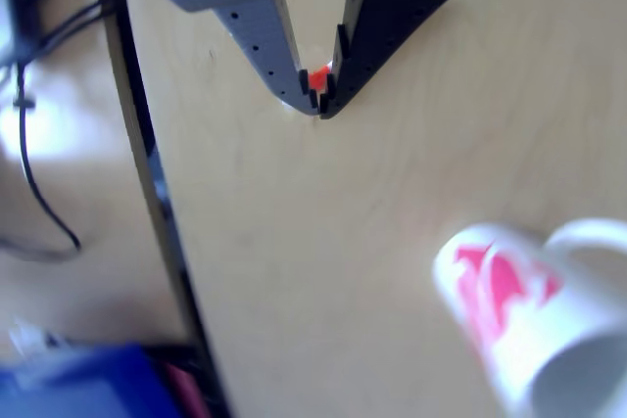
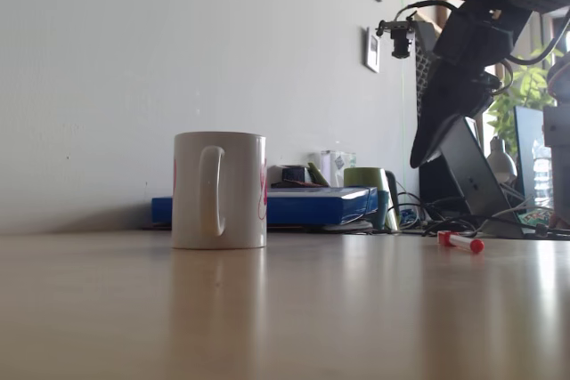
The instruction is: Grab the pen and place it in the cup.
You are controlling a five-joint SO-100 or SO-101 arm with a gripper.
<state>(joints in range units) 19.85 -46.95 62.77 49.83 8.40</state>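
Stretching across both views, the light wooden table (image 2: 267,327) is carrying the task's things. In the other view its dark edge is running down the left side, and beyond it some black cables (image 1: 29,163) are lying on a lower surface, with a blue object (image 1: 78,384) showing at the bottom left corner.

In the fixed view the arm (image 2: 472,51) is hanging over the right part of the table, dark and angled downward, with a small camera (image 2: 401,40) sitting on it. Its lower end is staying above the table, not touching it.

The cup (image 2: 219,190) is standing upright on the table in the fixed view, well to the left of the arm, with its looped handle facing the camera. In the other view the cup (image 1: 534,315) is appearing at the bottom right, blurred, with the pink design on its side.

Behind the cup, a flat blue box (image 2: 303,206) is lying near the wall.

The gripper (image 1: 318,97) is entering the other view from the top, with one grey finger and one black finger. The tips are standing very close together, leaving only a narrow gap.

The pen (image 2: 460,241) is lying flat on the table in the fixed view, below the arm and well apart from the cup. In the other view, a small piece of red (image 1: 318,75) is showing between the fingers; I cannot tell whether the fingers are touching it.
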